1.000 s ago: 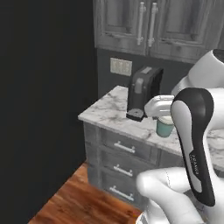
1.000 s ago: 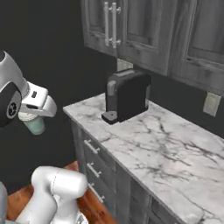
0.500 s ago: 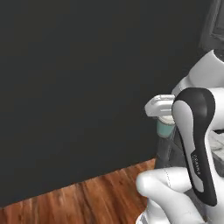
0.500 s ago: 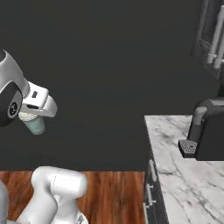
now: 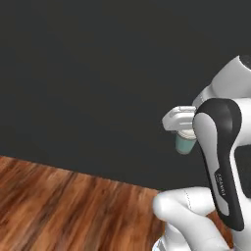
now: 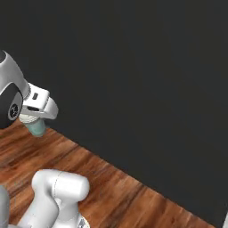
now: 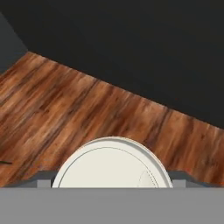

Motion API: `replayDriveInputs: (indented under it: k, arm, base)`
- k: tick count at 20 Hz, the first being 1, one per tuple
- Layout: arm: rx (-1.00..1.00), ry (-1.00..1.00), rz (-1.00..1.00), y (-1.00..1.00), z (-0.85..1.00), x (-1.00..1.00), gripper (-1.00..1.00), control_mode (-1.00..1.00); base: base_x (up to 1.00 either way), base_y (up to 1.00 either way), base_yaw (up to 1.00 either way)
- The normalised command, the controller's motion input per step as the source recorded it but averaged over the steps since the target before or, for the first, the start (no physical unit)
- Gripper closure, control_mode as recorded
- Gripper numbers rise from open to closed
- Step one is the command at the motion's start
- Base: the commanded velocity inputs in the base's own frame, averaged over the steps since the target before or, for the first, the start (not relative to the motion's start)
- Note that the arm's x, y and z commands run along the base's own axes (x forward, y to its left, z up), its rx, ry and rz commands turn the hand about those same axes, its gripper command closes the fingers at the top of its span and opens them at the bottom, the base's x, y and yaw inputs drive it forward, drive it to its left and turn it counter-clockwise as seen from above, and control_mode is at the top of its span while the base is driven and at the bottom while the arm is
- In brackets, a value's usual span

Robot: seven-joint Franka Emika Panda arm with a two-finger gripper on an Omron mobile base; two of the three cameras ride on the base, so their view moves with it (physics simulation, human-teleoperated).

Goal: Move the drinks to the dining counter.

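In the left base view, the gripper (image 5: 184, 131) is clamped on the teal cup (image 5: 185, 144), which hangs upright beneath it over the wooden floor (image 5: 63, 206) before a dark wall (image 5: 88, 73). In the hand view its white lid (image 7: 112, 164) sits right against the gripper. The dining counter is nowhere visible, so I judge which way it lies cannot be told.

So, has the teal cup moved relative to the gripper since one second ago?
No. The teal cup sits under the gripper as before; only the background swept past as the base turned.

text: none legible | arm (image 5: 219, 162): small marking (too blurred to read)
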Motion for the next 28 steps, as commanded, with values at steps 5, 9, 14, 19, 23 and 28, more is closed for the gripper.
replayDriveInputs:
  k: [5,9,14,19,23,28]
  arm:
    - [0.00,0.00,0.00,0.00,0.00,0.00,1.00,1.00]
    - [0.00,0.00,0.00,0.00,0.00,0.00,1.00,1.00]
    - [0.00,0.00,0.00,0.00,0.00,0.00,1.00,1.00]
    - [0.00,0.00,0.00,0.00,0.00,0.00,1.00,1.00]
    - [0.00,0.00,0.00,0.00,0.00,0.00,1.00,1.00]
    - [0.00,0.00,0.00,0.00,0.00,0.00,1.00,1.00]
  base:
    - [0.00,0.00,1.00]
    - [0.00,0.00,1.00]
    - [0.00,0.01,1.00]
    - [0.60,0.27,0.68]
    - [1.00,0.69,0.01]
    - [1.00,0.75,-0.02]
